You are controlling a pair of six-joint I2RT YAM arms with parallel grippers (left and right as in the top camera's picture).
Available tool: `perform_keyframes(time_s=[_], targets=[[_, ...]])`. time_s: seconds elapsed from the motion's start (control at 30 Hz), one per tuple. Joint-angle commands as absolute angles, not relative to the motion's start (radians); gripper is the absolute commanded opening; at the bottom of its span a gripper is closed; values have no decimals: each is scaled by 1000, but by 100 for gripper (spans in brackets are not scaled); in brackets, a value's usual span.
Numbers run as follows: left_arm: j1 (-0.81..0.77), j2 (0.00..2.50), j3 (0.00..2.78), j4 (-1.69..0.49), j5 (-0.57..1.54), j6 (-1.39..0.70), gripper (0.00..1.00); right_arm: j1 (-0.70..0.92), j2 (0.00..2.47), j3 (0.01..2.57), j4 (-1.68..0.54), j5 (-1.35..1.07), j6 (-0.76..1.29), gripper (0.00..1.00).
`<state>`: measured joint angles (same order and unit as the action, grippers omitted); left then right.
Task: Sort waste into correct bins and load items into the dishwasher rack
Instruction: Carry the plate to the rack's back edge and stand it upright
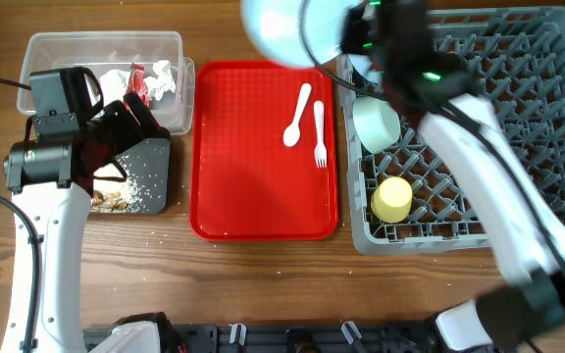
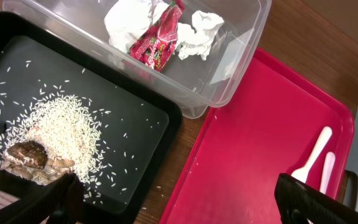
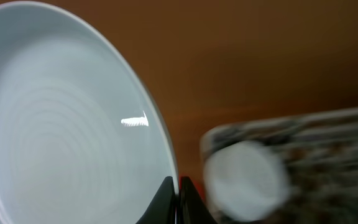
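My right gripper (image 3: 178,199) is clamped on the light blue plate (image 3: 67,137) by its rim, over the worktop's far edge. I should slot it upright between free pegs of the dishwasher rack (image 1: 528,98).

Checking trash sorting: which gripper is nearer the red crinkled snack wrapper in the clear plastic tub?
Left. The left gripper hovers open beside the clear tub holding the red crinkled snack wrapper; the right gripper is beyond the red tray, pinching a round light blue plate.
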<state>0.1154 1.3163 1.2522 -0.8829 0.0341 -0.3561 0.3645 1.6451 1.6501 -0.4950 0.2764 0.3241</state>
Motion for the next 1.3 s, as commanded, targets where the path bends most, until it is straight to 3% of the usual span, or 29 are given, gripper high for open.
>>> perform_keyframes(time_s=[0.0, 0.17, 0.5, 1.27], targets=[[123, 1316, 1264, -881, 25, -351, 100, 332, 1585, 1654, -545, 805, 128, 4], [123, 1316, 1264, -881, 25, -351, 100, 233, 1620, 1634, -545, 1144, -59, 4], [123, 1316, 1264, -881, 25, -351, 100, 170, 1854, 1629, -414, 1121, -318, 4], [122, 1316, 1264, -881, 24, -351, 100, 173, 1929, 1629, -396, 905, -310, 4]])
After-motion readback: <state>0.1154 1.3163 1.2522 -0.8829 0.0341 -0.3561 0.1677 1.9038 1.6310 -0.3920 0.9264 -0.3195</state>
